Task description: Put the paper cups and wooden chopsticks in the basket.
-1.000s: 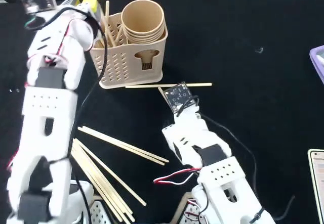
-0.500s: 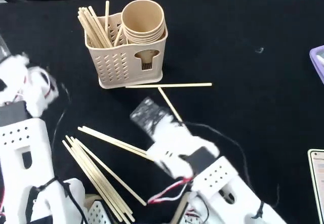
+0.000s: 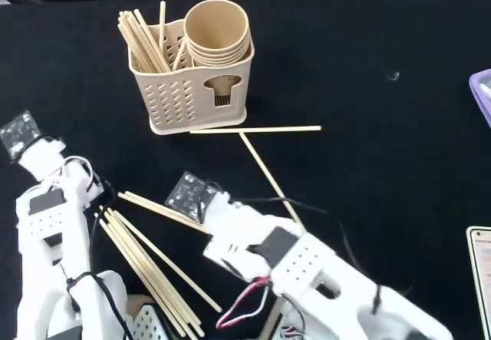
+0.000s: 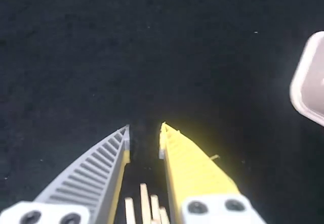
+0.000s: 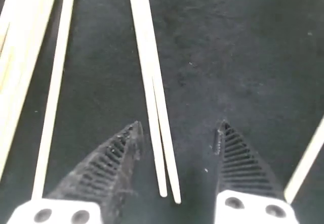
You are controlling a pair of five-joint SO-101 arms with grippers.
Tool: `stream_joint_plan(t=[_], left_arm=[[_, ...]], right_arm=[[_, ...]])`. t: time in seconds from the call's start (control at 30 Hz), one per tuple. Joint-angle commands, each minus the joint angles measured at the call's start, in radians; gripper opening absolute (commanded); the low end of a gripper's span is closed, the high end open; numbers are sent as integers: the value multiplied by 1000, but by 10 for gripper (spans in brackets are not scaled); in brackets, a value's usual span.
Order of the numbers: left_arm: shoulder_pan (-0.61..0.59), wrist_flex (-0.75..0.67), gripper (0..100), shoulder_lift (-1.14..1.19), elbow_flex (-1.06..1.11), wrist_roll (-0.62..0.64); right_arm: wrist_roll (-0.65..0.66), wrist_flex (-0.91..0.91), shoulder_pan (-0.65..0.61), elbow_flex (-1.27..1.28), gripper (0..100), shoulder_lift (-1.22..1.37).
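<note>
Black table (image 3: 368,48) carries the basket (image 3: 188,94) at its far side, with the stacked paper cups (image 3: 219,29) already in it and several sticks beside them. On the arms' side of the basket lies a loose pair of chopsticks (image 5: 152,82), and the right gripper (image 5: 177,128) hangs directly over one end of it. Its jaws are spread wide, one on each side of the pair. The sticks' long axis runs forward between the jaws, so I judge that closing would take them across their width. The left gripper (image 4: 144,133) is farther from the basket. Its jaws are only a little apart and pinch nothing. It is near a bigger bundle (image 3: 149,267).
</note>
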Motion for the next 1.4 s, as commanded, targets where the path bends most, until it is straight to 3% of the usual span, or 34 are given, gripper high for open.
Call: stream_joint_plan(t=[0.0, 0.33, 0.47, 0.53, 0.63, 0.93, 1.37], left_arm=[[-61, -32, 109, -20, -5, 8], [-71, -32, 109, -11, -5, 8], [-71, -29, 109, -11, -4, 8], [-73, -31, 109, -17, 5, 8], [-73, -32, 109, -21, 16, 8], [-71, -32, 109, -17, 21, 8], [-70, -32, 109, -12, 22, 8]], right_arm=[[-11, -100, -17, -42, 227, 133], [-5, -127, -17, -154, 214, 404], [-6, -118, -15, -194, 1, 467], [-5, -86, -14, -205, 39, 470], [-3, -68, 44, -211, 13, 466], [-3, 8, 354, -194, 10, 231], [-5, 58, 284, -77, 11, -18]])
